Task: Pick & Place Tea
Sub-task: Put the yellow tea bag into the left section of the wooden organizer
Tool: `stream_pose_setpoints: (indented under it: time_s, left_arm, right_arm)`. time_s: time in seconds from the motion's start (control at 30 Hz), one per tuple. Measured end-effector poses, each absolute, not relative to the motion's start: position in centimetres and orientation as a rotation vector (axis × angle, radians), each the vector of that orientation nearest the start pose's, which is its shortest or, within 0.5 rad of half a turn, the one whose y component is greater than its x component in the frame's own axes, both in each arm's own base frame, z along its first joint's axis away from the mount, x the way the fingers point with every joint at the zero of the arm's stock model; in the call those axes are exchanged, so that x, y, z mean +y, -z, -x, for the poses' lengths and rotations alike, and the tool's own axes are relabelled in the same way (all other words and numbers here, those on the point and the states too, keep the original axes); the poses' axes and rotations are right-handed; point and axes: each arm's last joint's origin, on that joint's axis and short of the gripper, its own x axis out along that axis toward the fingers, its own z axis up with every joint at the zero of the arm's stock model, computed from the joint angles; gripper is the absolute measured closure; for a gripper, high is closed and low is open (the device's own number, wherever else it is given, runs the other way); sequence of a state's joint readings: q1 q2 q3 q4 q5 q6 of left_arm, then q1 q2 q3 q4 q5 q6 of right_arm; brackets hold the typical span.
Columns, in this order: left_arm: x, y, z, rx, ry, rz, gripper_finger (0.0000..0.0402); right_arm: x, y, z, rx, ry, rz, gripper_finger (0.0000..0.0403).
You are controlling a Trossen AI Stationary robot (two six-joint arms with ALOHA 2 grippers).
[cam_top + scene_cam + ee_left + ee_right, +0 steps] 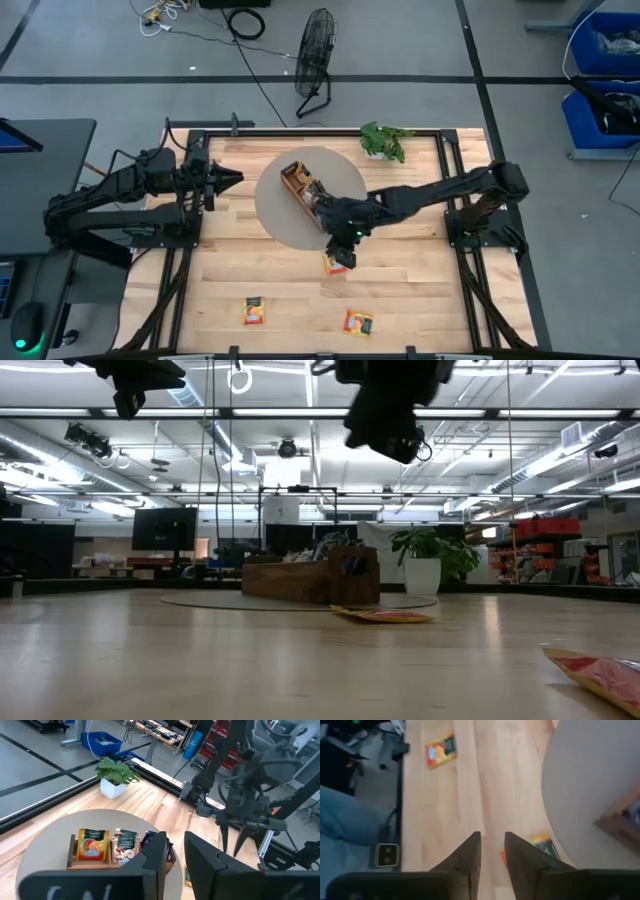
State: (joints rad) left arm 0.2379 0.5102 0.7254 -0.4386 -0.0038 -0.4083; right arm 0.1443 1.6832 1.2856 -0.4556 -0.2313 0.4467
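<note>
Right gripper [340, 252] hangs above the table, reached in from 3 o'clock to just past the 5 o'clock edge of the round grey mat [275, 205]. In the right wrist view its fingers [468, 854] stand a narrow gap apart, nothing between them, bare wood showing through the gap. An orange-yellow tea sachet [335, 264] lies flat on the table directly beneath, partly hidden by the gripper in the high view; the low view shows it on the wood with the gripper clearly raised off it. Wooden tray [303, 190] sits on the mat at about 11 o'clock from the gripper, with sachets standing in its compartments. Two more orange sachets lie near the front edge: one [255, 311] at 7 o'clock, one [358, 323] at 6 o'clock. Small green plant [383, 141] at the far edge, 12 to 1 o'clock. Left gripper [228, 180] waits at 9 o'clock of the mat, fingers slightly apart, empty.
</note>
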Motion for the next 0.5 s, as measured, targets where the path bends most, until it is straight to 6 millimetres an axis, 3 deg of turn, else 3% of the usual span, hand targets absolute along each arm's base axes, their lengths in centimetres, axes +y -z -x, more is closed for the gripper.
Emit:
stream_pose_setpoints:
  time_s: [0.23, 0.5]
  left_arm:
    - [2.7, -32.1, -10.9, 0.180, -0.285, 0.432, 0.0330]
    - [2.7, -32.1, -10.9, 0.179, -0.286, 0.439, 0.0330]
  right_arm:
    - [7.8, -22.1, -33.8, 0.955, -0.040, -0.394, 0.0296]
    - [8.1, -19.3, -32.3, 0.992, 0.107, -0.334, 0.0214]
